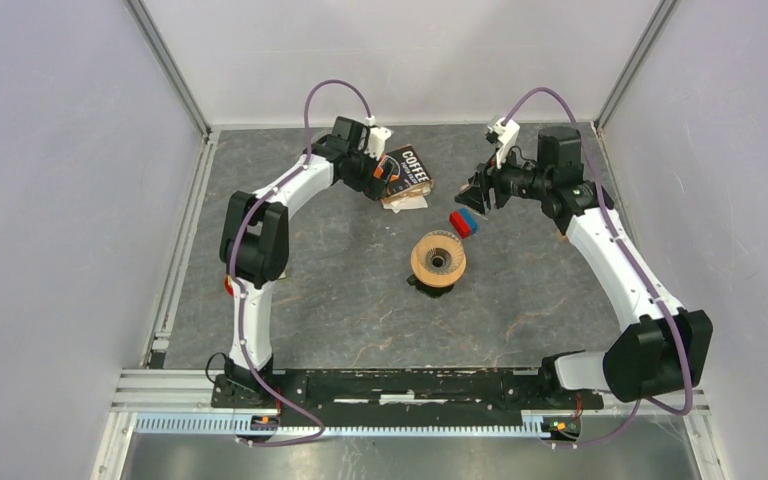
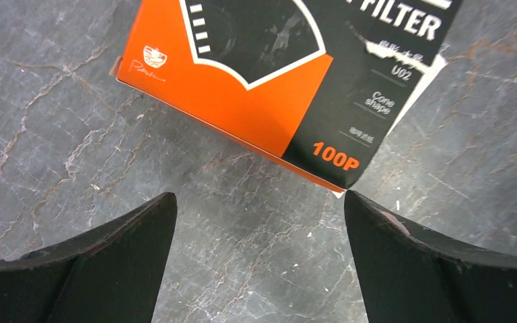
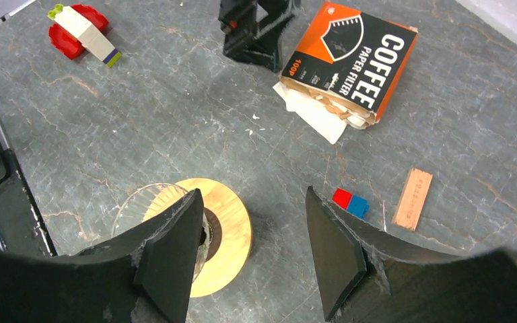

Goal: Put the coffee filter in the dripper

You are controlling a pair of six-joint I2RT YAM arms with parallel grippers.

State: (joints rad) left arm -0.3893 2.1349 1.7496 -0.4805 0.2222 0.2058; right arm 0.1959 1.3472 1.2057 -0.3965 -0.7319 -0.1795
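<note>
The dripper (image 1: 437, 260) stands mid-table, round with a tan top and a dark centre hole; in the right wrist view the dripper (image 3: 232, 225) is partly behind my left finger. White coffee filter paper (image 3: 313, 113) pokes out of the open end of the orange-and-black COFFEE packet (image 3: 350, 60), also visible as filter paper (image 1: 412, 204) from above. My left gripper (image 2: 259, 195) is open over bare table, the packet (image 2: 256, 74) just ahead and its corner by the right fingertip. My right gripper (image 3: 253, 192) hangs open and empty above the table beside the dripper.
A red-and-blue brick (image 3: 350, 202) and a small wooden block (image 3: 412, 198) lie right of the dripper. A red and white brick piece (image 3: 81, 30) sits at the far left. Grey walls enclose the table (image 1: 290, 290) on three sides.
</note>
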